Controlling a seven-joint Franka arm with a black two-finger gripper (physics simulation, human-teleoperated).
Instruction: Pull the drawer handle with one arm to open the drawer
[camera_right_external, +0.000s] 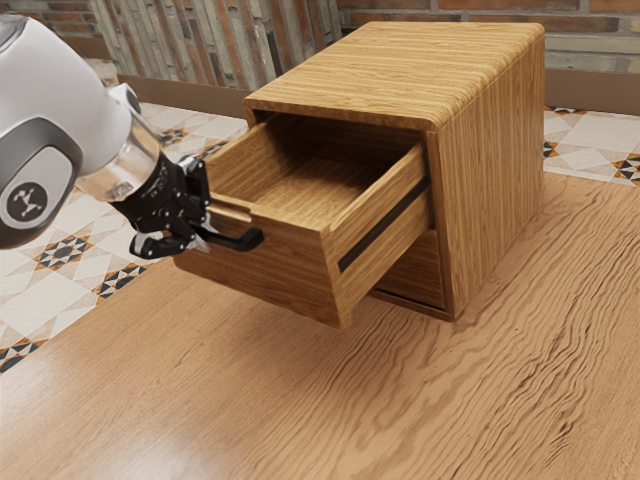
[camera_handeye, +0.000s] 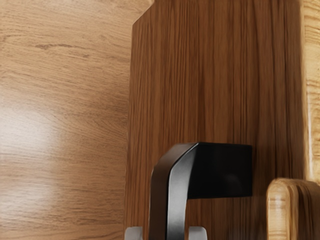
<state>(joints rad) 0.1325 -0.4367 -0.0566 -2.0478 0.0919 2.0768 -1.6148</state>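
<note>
The wooden surface (camera_right_external: 420, 400) spreads across the lower frame, with tiled floor (camera_right_external: 60, 270) beyond it at left. The cabinet (camera_right_external: 490, 150) stands upper right, its drawer (camera_right_external: 300, 200) pulled well out toward centre-left. The white arm (camera_right_external: 50, 130) is cut off at upper left. At left of centre, the gripper (camera_right_external: 200, 238) has its fingers (camera_handeye: 134, 233) clamped on the black drawer handle (camera_right_external: 240, 240), partly hiding it.

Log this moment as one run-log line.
gripper: shut on drawer handle | drawer: standing well out of cabinet | cabinet: on wooden table | task: drawer open
</note>
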